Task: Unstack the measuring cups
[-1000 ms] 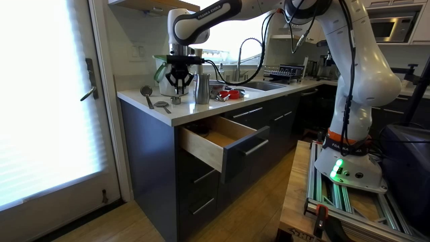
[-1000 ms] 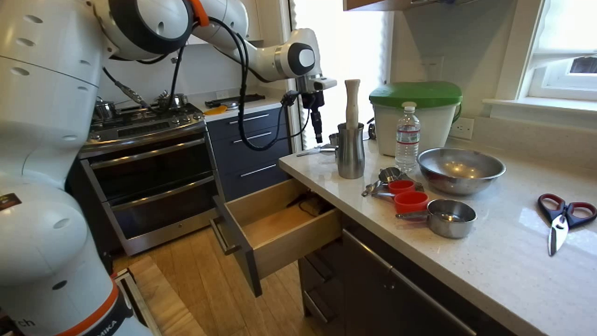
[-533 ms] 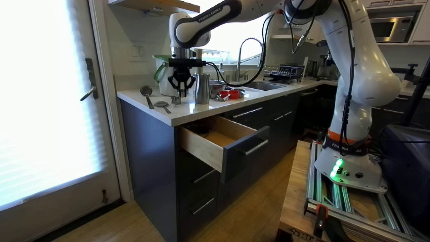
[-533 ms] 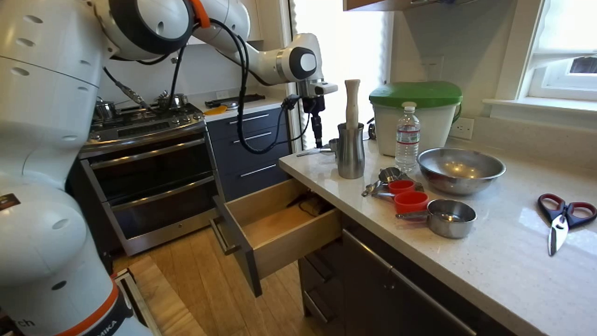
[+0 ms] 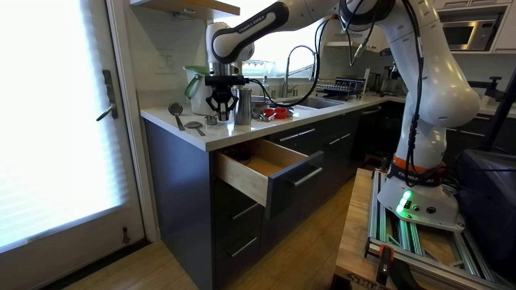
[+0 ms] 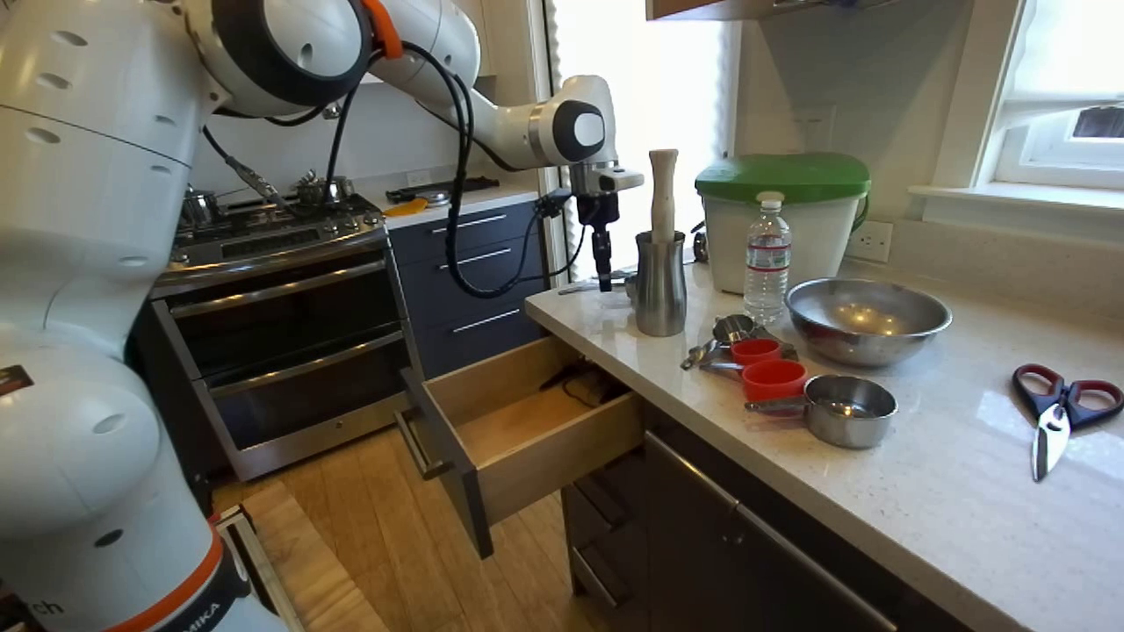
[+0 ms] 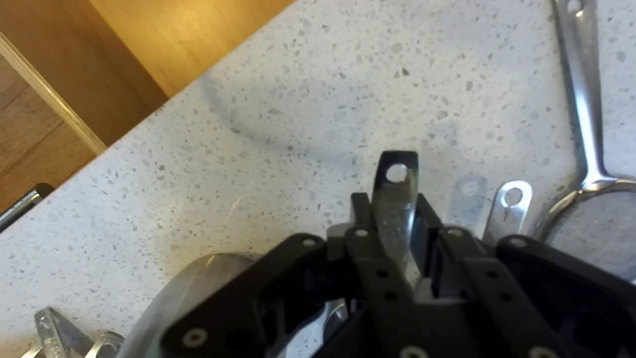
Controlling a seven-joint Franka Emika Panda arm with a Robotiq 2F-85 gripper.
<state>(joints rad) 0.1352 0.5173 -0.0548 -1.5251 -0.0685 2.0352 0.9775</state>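
Observation:
My gripper point(image 5: 223, 117) is low over the counter's near corner, just right of a small steel measuring cup point(image 5: 210, 120). It also shows in the exterior view point(image 6: 604, 287). In the wrist view its fingers are close together around a measuring cup handle point(image 7: 396, 191) with a hole in its end. The handle fills the gap and sits above the counter; its bowl is mostly hidden under the gripper. Another cup handle point(image 7: 508, 209) lies lower, to the right. More small steel cups point(image 6: 734, 330) lie beside red cups point(image 6: 773, 379).
A steel cylinder point(image 6: 661, 290) with a wooden stick stands close beside the gripper. A strainer point(image 5: 194, 125) and a ladle point(image 5: 175, 108) lie near the corner. A steel bowl point(image 6: 868, 323), bottle point(image 6: 767, 263), larger steel cup point(image 6: 850, 411) and scissors point(image 6: 1058, 412) lie farther along. A drawer point(image 5: 268, 159) stands open below.
My gripper has moved down toward the counter and a little to the right in both exterior views. The cup on the counter has stayed put.

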